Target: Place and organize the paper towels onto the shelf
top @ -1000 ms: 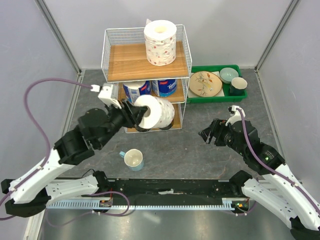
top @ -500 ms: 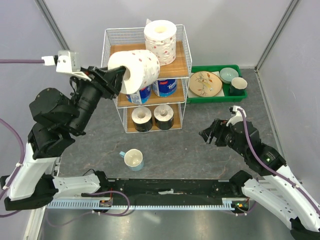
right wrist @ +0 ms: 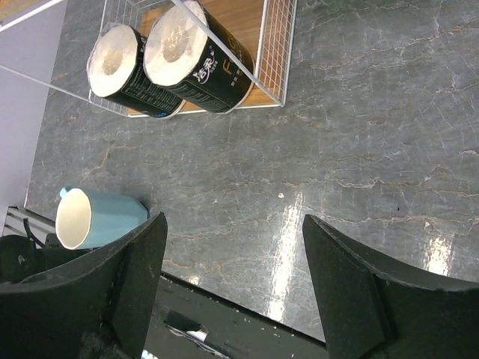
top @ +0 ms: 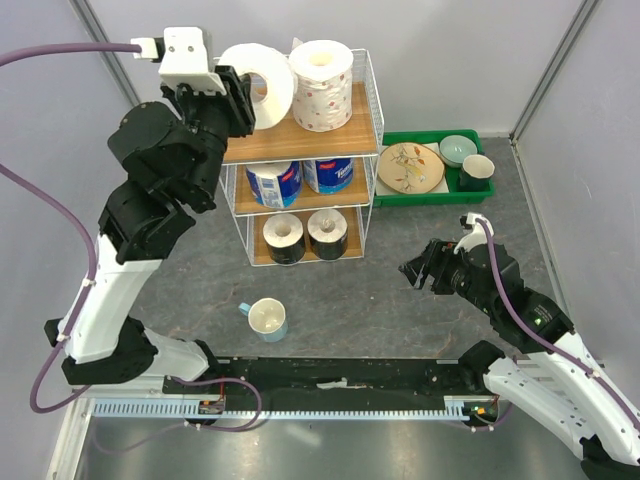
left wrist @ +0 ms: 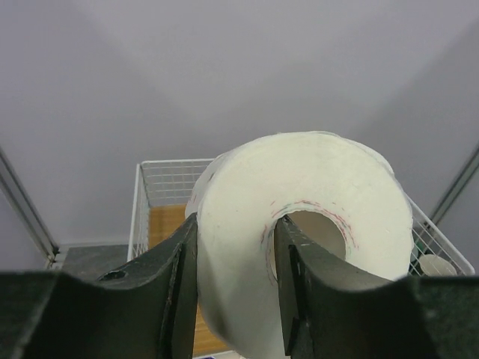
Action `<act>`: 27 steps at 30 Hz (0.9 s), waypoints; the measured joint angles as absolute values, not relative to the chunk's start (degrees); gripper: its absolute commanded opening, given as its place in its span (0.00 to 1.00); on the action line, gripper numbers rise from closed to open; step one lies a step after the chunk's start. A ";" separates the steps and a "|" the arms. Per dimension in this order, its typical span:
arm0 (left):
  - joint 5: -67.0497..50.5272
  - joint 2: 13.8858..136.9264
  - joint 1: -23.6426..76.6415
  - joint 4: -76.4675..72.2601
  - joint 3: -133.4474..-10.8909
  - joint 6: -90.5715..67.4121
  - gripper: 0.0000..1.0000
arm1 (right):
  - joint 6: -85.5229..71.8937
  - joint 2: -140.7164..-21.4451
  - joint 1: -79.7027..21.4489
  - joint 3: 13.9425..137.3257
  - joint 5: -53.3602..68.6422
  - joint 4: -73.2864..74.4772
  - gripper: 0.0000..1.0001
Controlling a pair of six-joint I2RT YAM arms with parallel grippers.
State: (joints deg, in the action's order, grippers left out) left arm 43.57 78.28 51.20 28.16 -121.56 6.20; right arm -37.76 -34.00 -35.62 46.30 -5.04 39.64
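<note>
Paper towel roll (left wrist: 239, 217), wall pinched between left jaws

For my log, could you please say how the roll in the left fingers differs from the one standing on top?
The held roll lies sideways, core horizontal; the standing roll is upright, core up. The held roll is pinched by the left fingers through its core; the standing roll rests free on the top board. Both are large, white.

We see a pale cup (top: 268, 319) with a blue handle upright on the grey marbled table (top: 400, 310); at back right, a green tray (top: 432, 198) holds a floral plate (top: 411, 167), a bowl (top: 458, 150) and a dark mug (top: 477, 171)
</note>
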 measured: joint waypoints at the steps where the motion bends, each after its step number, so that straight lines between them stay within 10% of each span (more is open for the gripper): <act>1: 43.53 78.50 50.39 28.51 -122.26 6.31 0.46 | -37.76 -34.00 -35.62 46.30 -5.04 39.68 0.81; 27: 17.63 85.76 28.21 47.37 -130.28 -9.89 0.45 | -37.74 -32.91 -35.62 45.39 -5.93 40.53 0.82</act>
